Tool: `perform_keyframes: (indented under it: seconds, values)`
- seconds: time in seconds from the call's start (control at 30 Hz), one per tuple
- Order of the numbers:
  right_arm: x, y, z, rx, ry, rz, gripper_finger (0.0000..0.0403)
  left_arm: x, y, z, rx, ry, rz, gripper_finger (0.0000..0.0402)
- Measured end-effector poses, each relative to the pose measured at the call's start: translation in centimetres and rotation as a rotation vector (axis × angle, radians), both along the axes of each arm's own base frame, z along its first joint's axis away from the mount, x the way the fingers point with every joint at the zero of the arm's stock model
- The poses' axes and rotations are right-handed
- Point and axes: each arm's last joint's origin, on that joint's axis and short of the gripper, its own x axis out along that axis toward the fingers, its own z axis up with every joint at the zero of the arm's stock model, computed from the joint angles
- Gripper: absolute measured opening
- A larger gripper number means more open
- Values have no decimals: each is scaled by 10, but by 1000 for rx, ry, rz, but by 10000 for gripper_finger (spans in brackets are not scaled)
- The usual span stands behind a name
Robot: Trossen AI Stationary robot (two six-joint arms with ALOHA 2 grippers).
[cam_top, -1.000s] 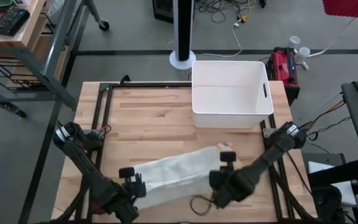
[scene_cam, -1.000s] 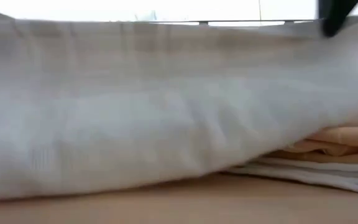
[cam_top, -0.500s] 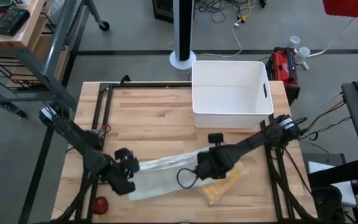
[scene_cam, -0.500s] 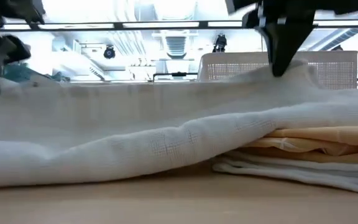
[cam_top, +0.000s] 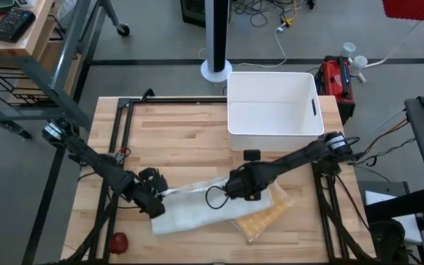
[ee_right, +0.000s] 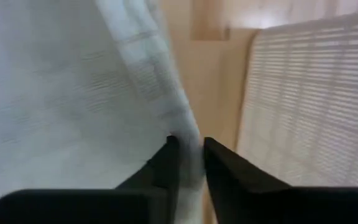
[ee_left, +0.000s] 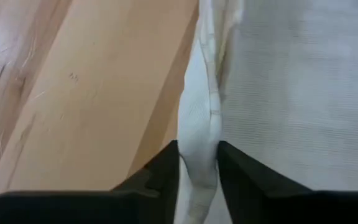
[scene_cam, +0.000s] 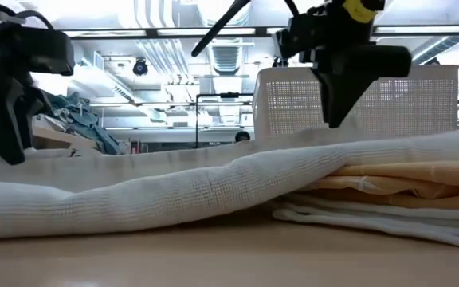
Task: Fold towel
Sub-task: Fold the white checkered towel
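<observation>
The white towel (cam_top: 197,210) lies as a long folded band across the table's near half, partly on a folded yellow cloth (cam_top: 263,221). My left gripper (cam_top: 160,197) is down at the towel's left end, opening around a raised ridge of cloth (ee_left: 197,124). My right gripper (cam_top: 235,193) is over the towel's far edge near its right end. In the low view its fingertips (scene_cam: 333,119) stand slightly open at the towel's edge. In its wrist view the towel's edge (ee_right: 166,93) runs down into the gap between the fingertips. My left gripper is letting go of a narrow upstanding ridge at the towel's edge (ee_left: 199,146) between its two fingers, next to bare wood. The fingers come steeply from above and stand on either side of the ridge. The cloth around it lies slack on the table.
A white bin (cam_top: 274,132) stands at the far right of the table, behind the right arm. A small red object (cam_top: 118,241) lies by the near left corner. Bare wood stretches across the far left (cam_top: 175,140). The yellow cloth (scene_cam: 413,179) shows under the towel's right end.
Both grippers have gone from the near edge toward the far edge and down, carrying the towel's lifted edge over. The towel has sunk into a flat folded band and uncovered the yellow cloth. The cloth is coming loose between my right gripper's fingertips.
</observation>
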Motion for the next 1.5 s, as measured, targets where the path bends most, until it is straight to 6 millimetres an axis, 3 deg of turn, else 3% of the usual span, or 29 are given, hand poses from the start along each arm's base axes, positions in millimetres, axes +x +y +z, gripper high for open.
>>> perform_keyframes:
  seconds: [0.17,0.33,0.47,0.6,0.73,0.9,1.07,1.27,1.5]
  values:
    - [1,-9,4,-66,-31,-19,126,-1,3,-3,9,7,16,143]
    - [1,-15,7,-65,-47,-55,169,-1,3,-3,15,3,24,164]
    - [-9,-17,19,-72,-44,-77,179,-10,7,-2,-6,106,9,165]
    - [-28,-23,42,-76,-98,-107,177,-27,17,8,36,250,34,158]
    - [-55,-27,63,28,-195,-142,171,-28,19,24,-27,134,35,150]
    - [-98,-34,63,298,-362,-234,171,-9,9,49,-135,-254,0,139]
    - [-128,-36,38,552,-510,-431,181,14,1,59,-54,-513,-17,123]
    - [-150,-40,7,636,-541,-597,207,54,-7,54,29,-624,-46,114]
    - [-151,-40,-18,639,-538,-642,252,121,-8,36,169,-548,-63,113]
